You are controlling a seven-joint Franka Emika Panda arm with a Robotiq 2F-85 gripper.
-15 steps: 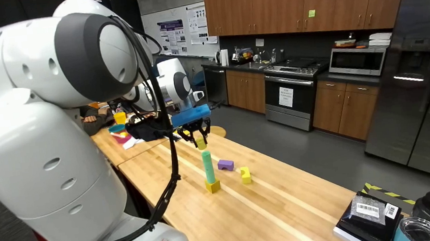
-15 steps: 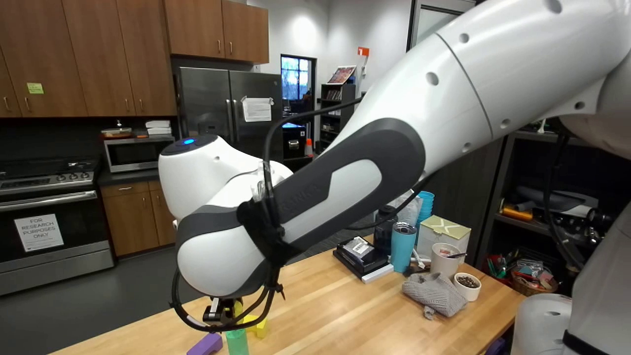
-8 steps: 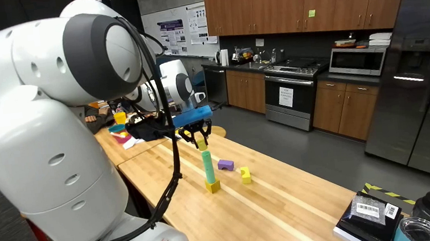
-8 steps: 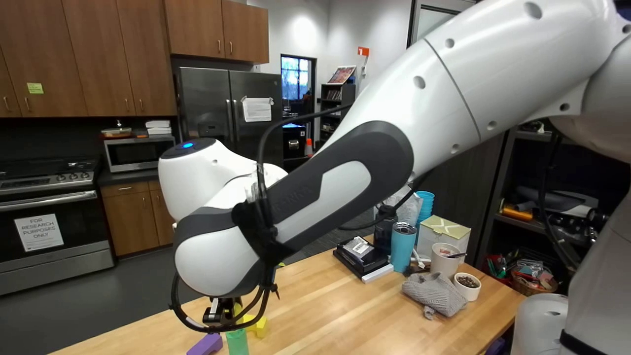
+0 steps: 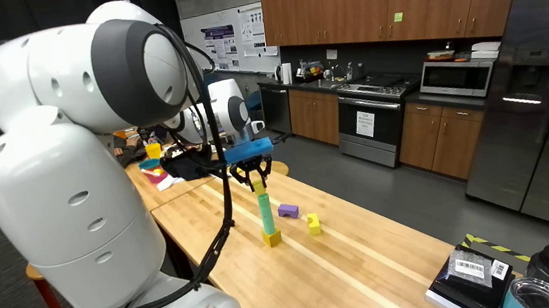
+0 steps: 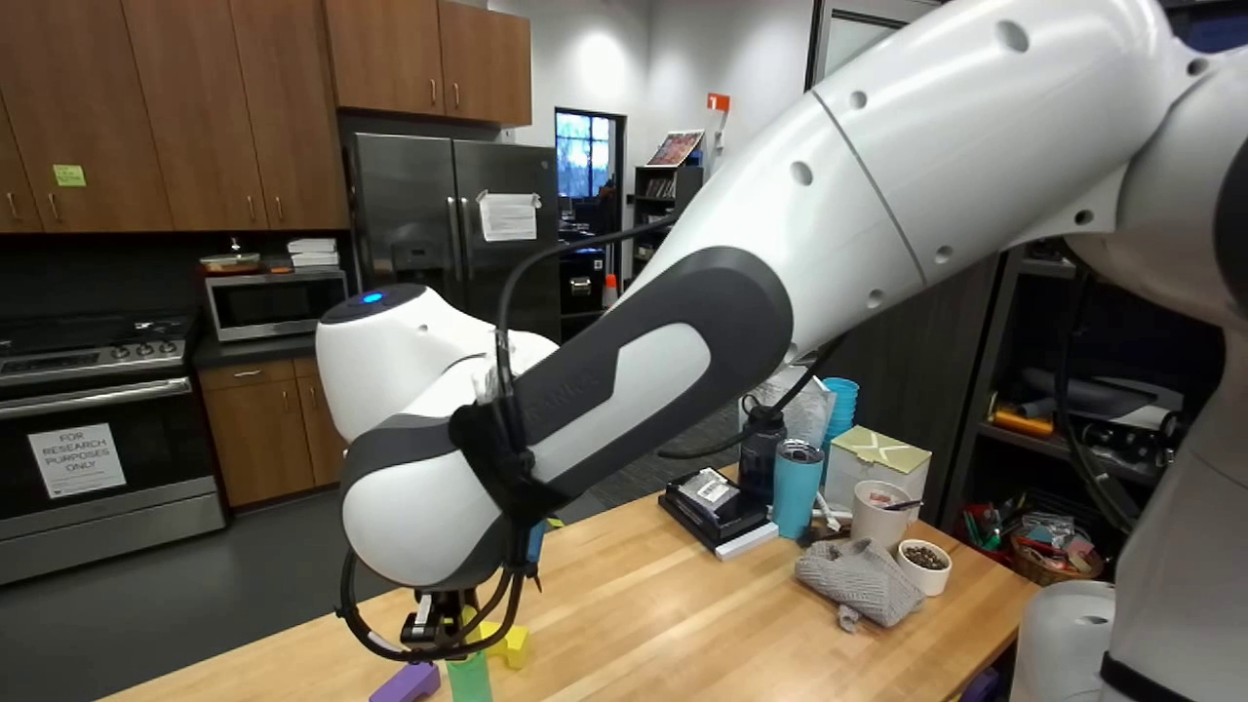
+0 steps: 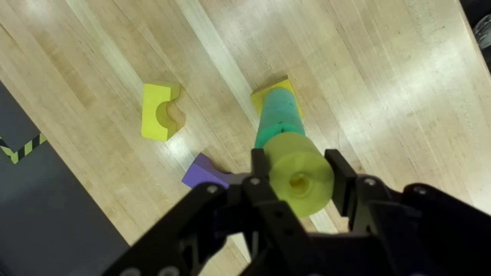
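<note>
Over a striped wooden table [image 5: 308, 283], stove [image 5: 384, 121] and fridge [image 5: 525, 112] beyond, the tool [image 5: 258, 186] grips a yellow cylinder [image 7: 299, 170].

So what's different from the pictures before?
The arm shifted as its fingers lowered the gripped yellow cylinder slightly. The gap above the green cylinder closed, though I can't tell if they touch. Nothing was grabbed or let go. The green cylinder, square block under it, purple block and notched yellow block stayed put.
</note>
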